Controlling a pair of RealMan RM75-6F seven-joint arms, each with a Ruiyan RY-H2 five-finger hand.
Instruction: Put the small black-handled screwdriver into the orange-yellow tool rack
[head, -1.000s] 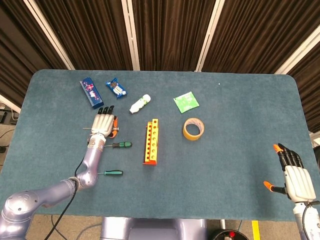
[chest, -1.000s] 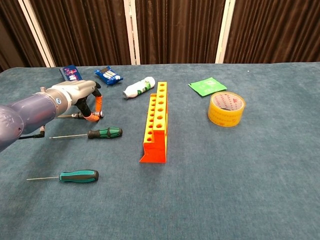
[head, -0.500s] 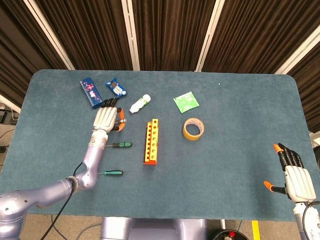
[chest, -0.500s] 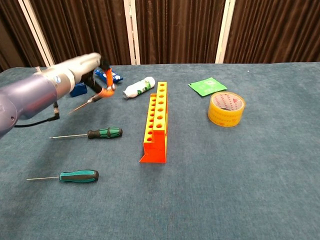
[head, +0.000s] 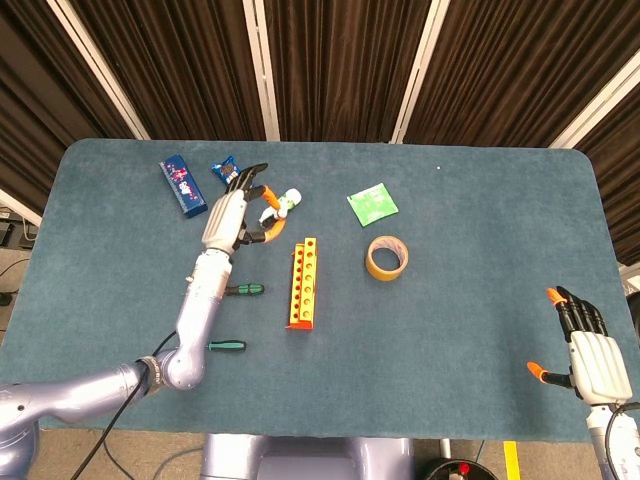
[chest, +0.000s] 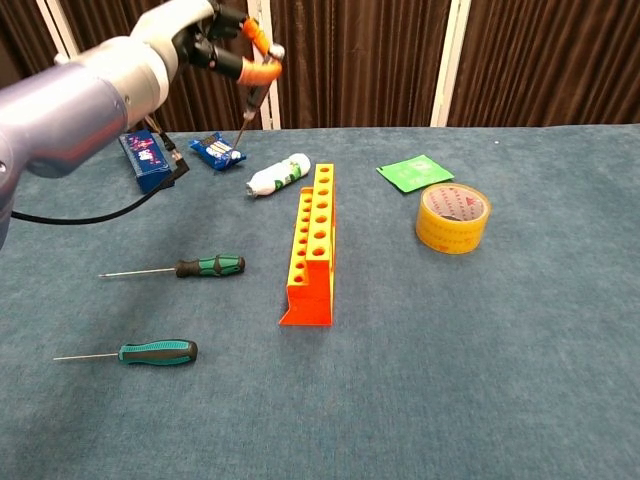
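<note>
My left hand (chest: 205, 40) is raised well above the table, left of and behind the rack. Its orange fingertips pinch the small black-handled screwdriver (chest: 254, 96), whose thin shaft hangs down and to the left. In the head view the left hand (head: 235, 215) hovers just up-left of the orange-yellow tool rack (head: 304, 283). The rack (chest: 312, 245) lies lengthwise on the cloth with two rows of holes facing up. My right hand (head: 590, 355) hovers above the table's front right corner, fingers apart and holding nothing.
Two other screwdrivers lie left of the rack: a green-and-black one (chest: 210, 266) and a teal one (chest: 158, 351). A white bottle (chest: 279, 176), blue snack pack (chest: 217, 151), blue box (chest: 145, 158), green packet (chest: 414, 172) and tape roll (chest: 452, 217) lie around.
My left hand picked the small screwdriver up off the cloth, lifted it high and carried it rightward toward the rack. The right hand stayed still.
</note>
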